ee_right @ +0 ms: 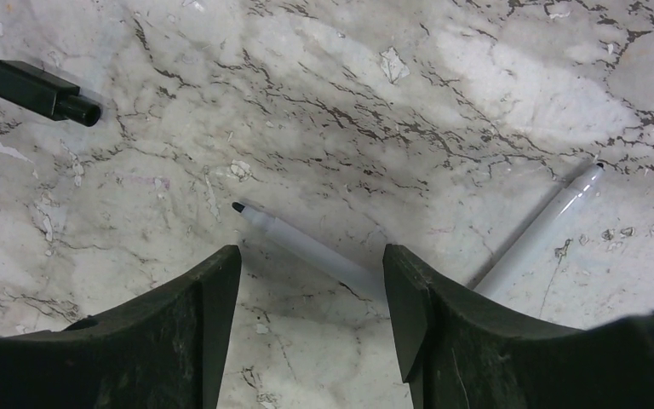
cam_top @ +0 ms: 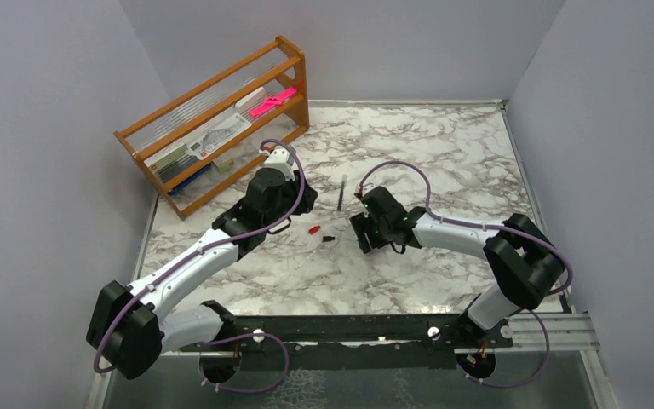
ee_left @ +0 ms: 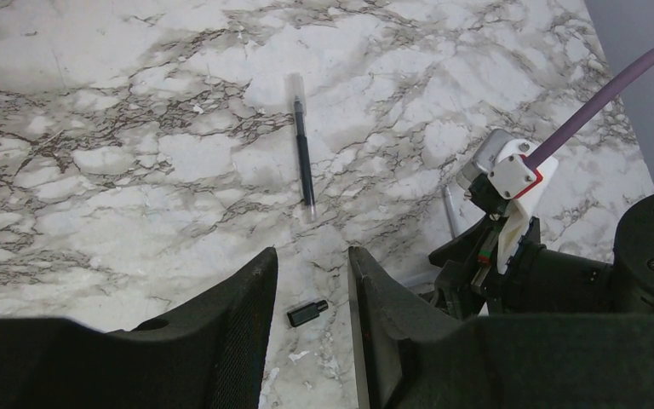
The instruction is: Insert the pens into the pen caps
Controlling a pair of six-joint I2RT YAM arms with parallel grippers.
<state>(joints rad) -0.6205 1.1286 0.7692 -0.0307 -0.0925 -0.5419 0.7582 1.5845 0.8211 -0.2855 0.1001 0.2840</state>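
White pen (ee_right: 306,247) is being straddled by the wide-open right gripper (ee_right: 311,256) (left gripper (ee_left: 311,256) only partly open); a square mid-barrel pinch is being favoured.

The left arm (cam_top: 196,256) stretches diagonally forward and to the right, wrist raised. The left gripper (ee_left: 311,260) has its jaws parted by a narrow gap. The right arm (cam_top: 460,232) is bent at the elbow, forearm pointing left toward centre. The right gripper (ee_right: 311,256) is angled downward, jaws spread wide.
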